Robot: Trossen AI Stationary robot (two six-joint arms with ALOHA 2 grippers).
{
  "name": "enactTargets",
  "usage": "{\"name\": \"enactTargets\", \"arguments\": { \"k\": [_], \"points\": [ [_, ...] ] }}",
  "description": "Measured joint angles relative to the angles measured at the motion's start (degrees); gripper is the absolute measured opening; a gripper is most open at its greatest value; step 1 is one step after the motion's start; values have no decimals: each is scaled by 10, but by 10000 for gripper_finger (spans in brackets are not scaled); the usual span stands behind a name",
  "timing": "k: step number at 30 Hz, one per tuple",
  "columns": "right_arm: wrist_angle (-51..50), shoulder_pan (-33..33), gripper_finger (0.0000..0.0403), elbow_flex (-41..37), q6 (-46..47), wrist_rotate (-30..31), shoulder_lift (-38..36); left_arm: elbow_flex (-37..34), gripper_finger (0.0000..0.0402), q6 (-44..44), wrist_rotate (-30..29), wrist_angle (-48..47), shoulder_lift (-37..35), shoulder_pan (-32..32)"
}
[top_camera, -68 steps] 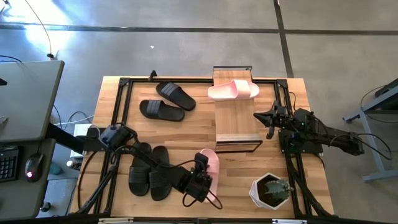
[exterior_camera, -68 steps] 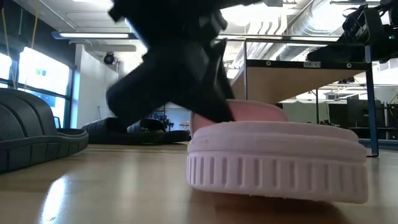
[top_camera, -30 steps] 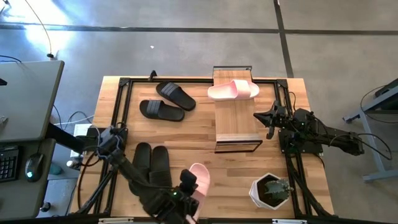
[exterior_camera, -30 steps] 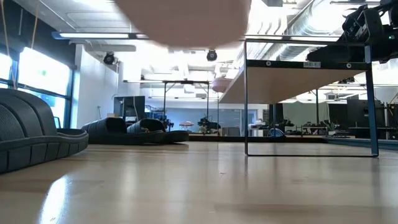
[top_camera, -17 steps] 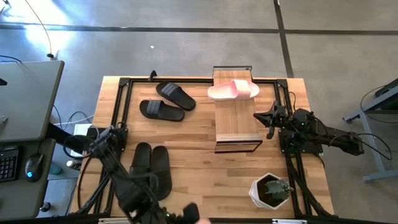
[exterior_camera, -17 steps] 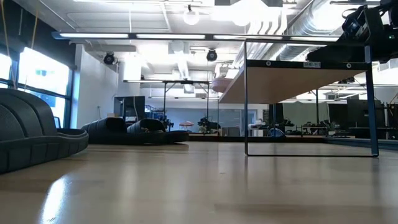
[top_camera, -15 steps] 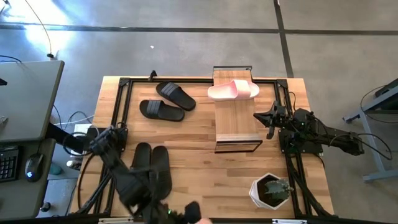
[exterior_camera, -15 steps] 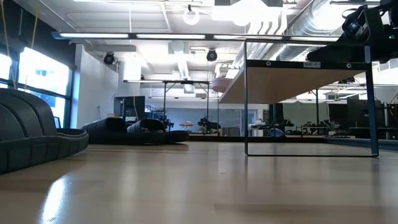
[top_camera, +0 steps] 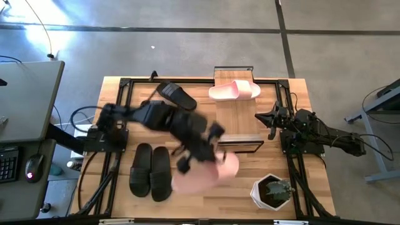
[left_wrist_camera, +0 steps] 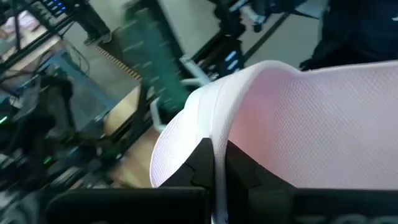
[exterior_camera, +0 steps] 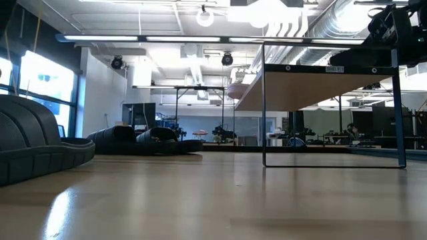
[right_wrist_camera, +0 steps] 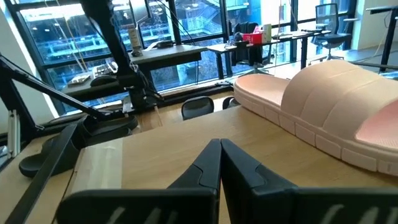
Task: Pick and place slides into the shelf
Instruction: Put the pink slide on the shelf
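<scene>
A light pink slide [top_camera: 206, 176] hangs blurred high over the table's middle, near the shelf's near end, with my left gripper [top_camera: 209, 161] shut on it. Its twin [top_camera: 234, 90] lies sole down on the far end of the shelf's plank top [top_camera: 237, 122]. One black pair [top_camera: 150, 170] lies at the near left. Another black slide [top_camera: 177, 95] shows at the far left; my left arm hides what lies beside it. My right gripper [top_camera: 265, 117] waits shut by the shelf's right side. My left gripper pinches a thin, arched pale edge of the pink slide [left_wrist_camera: 217, 134] between its two fingers [left_wrist_camera: 202, 163]; the pink meshed surface [left_wrist_camera: 323, 124] spreads beyond them. The slide is lifted clear of the table. Which part of the slide the edge belongs to, I cannot tell.
A white pot with a plant [top_camera: 272, 191] stands at the near right corner. Black frame rails [top_camera: 119, 112] run along the table's edges. The low view looks under the shelf [exterior_camera: 320, 87] and shows bare wood [exterior_camera: 220, 193] before it.
My left gripper, shut on the pink slide, first swung out past the table's near edge, then rose and swept back to about over where it began, just before the shelf's near end. It tipped up from pointing steeply down. The slide has risen with it, high above the table.
</scene>
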Motion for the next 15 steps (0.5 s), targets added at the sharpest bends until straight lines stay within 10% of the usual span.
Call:
{"name": "enactTargets", "arguments": {
  "k": [15],
  "points": [
    [-13, 0, 0, 92, -126, -59, 0, -63, 0, 142, 275, -8, 20, 241]
  ]
}}
